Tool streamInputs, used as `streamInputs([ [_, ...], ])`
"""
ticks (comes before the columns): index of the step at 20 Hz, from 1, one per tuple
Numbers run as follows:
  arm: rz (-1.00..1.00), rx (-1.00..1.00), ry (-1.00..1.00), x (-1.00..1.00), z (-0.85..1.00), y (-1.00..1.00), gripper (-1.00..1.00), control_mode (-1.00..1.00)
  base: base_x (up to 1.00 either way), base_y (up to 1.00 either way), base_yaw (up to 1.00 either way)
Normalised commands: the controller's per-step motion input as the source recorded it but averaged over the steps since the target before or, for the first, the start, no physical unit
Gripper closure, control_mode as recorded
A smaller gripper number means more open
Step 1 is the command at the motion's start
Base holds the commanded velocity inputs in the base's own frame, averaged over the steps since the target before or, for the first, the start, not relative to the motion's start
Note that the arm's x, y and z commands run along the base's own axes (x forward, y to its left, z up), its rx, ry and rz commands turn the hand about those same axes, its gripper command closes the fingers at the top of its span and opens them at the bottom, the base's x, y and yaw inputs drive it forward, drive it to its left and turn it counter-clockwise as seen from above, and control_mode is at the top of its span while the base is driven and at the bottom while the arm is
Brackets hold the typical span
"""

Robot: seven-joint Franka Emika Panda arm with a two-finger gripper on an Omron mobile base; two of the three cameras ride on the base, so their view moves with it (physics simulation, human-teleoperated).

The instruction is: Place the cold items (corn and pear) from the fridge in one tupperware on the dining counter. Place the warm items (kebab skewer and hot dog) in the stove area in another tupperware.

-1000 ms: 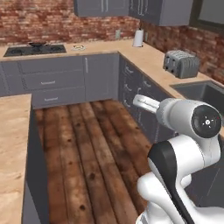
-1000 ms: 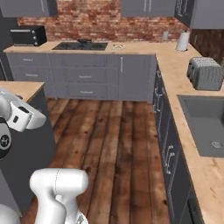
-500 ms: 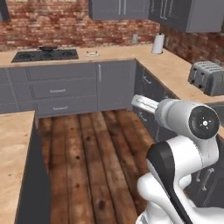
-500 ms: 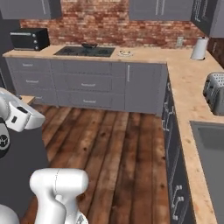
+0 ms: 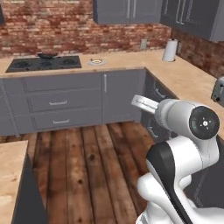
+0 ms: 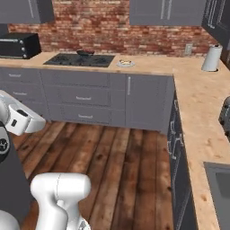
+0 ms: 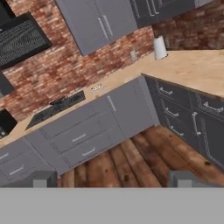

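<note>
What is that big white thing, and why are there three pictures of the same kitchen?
It is a robot arm on a base that drives around. Two cameras ride behind it, one on each side, so you see the kitchen from two angles. The third camera sits on its hand: the two grey stubs at the bottom are its fingertips, wide apart and holding nothing. On the wooden counter are a black stove, a small plate, a paper towel roll, a toaster and a black oven.
</note>
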Motion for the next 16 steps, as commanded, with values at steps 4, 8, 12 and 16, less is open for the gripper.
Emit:
streamInputs([
  [4,0.00,0.00,0.00,0.00,0.00,0.00,-1.00,1.00,1.00,-0.03,0.00],
  [8,0.00,0.00,0.00,0.00,0.00,0.00,-1.00,1.00,1.00,-0.01,0.00],
  [12,0.00,0.00,0.00,0.00,0.00,0.00,-1.00,1.00,1.00,0.00,0.00],
  [16,0.00,0.00,0.00,0.00,0.00,0.00,-1.00,1.00,1.00,0.00,0.00],
])
